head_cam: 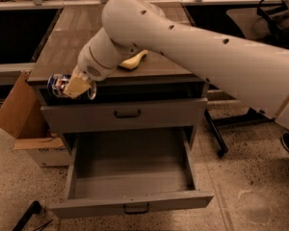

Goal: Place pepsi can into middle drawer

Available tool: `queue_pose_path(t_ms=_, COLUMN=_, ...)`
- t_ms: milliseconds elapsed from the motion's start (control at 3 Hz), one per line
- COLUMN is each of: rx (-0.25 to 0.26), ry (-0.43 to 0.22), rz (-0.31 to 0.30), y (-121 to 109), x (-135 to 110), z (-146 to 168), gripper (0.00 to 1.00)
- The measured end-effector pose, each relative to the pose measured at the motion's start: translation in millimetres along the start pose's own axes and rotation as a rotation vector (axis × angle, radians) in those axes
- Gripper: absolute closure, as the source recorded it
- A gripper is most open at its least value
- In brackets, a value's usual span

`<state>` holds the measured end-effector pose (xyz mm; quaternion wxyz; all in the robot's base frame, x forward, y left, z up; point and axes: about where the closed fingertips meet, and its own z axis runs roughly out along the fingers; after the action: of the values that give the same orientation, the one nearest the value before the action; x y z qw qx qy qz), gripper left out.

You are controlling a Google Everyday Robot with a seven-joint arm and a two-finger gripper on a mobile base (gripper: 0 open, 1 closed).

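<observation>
The pepsi can [57,84] is dark blue with silvery ends and lies on its side in my gripper [73,86]. The gripper is shut on it and holds it in the air just off the front left corner of the counter [82,37], above the closed upper drawer front [125,114]. The middle drawer [130,179] is pulled wide open below, its grey tray empty, its small dark handle at the front. The can is up and to the left of the tray.
A yellow sponge [133,59] lies on the counter, partly behind my arm [197,42]. A cardboard box [24,119] stands on the floor at the left of the cabinet. A chair base [221,134] is at the right. A dark tool [26,215] lies on the floor, bottom left.
</observation>
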<state>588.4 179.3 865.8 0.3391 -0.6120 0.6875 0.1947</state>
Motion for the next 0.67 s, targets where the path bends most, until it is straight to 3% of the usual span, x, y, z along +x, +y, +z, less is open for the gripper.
queue_pose_path(t_ms=333, rx=-0.025, ry=-0.002, rz=0.057, y=39.1, x=34.6, z=33.0, gripper=1.0)
queue_pose_path(t_ms=667, rx=0.001, ry=-0.053, rz=0.08, y=51.3, x=51.2, z=52.2, gripper=1.0)
